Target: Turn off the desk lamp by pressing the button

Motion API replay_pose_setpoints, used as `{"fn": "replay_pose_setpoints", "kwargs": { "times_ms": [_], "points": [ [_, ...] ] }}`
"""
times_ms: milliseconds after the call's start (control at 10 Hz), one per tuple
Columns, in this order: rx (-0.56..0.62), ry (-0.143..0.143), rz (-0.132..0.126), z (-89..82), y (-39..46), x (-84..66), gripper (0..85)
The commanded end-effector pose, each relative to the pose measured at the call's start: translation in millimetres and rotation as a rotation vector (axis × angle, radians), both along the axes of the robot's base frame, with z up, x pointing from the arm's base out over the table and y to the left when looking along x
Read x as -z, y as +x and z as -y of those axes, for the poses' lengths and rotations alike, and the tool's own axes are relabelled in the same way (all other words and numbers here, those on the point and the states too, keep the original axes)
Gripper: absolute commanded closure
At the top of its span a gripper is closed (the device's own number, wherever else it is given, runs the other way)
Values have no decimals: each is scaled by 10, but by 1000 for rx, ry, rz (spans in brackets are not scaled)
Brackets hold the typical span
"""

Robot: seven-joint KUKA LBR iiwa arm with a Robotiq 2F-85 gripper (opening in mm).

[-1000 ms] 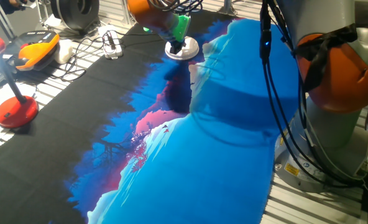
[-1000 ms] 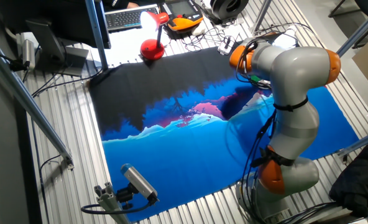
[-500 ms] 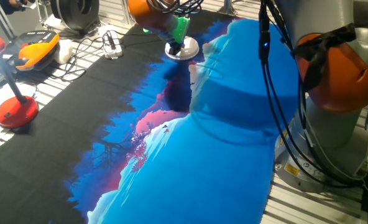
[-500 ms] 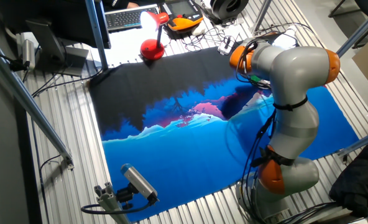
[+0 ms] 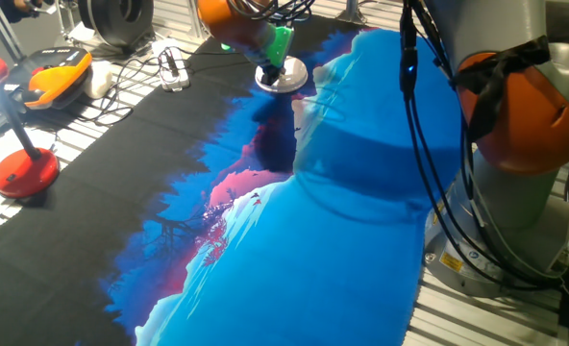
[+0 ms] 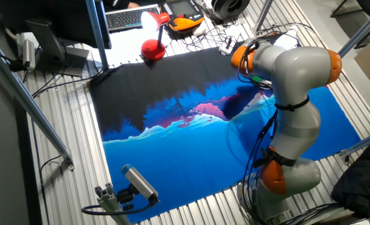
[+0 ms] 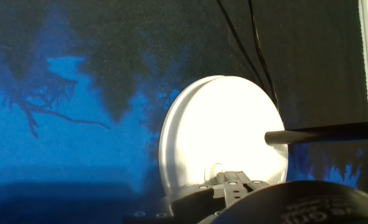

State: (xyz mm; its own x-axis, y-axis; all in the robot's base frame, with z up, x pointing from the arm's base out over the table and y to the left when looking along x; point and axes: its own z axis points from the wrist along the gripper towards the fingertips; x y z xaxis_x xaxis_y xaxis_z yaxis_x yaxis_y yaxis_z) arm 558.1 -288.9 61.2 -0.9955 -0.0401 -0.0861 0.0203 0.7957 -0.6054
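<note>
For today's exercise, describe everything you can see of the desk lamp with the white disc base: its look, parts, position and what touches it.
The desk lamp has a flat, round white base with a smooth, plastic-looking surface and a raised rim. A thin dark pole rises from the disc near one edge. The base lies flat on the printed blue and black cloth, near the cloth's far edge. The gripper is right above the disc, apparently touching it. The lamp's head is not in view.
</note>
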Motion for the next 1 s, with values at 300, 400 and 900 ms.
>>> {"fn": "replay_pose_setpoints", "kwargs": {
  "times_ms": [300,400,900],
  "points": [
    [7,1,5,-27,-1,42,850],
    [9,3,6,-35,0,56,850],
    [6,59,-6,-64,-17,8,850]
  ]
}}
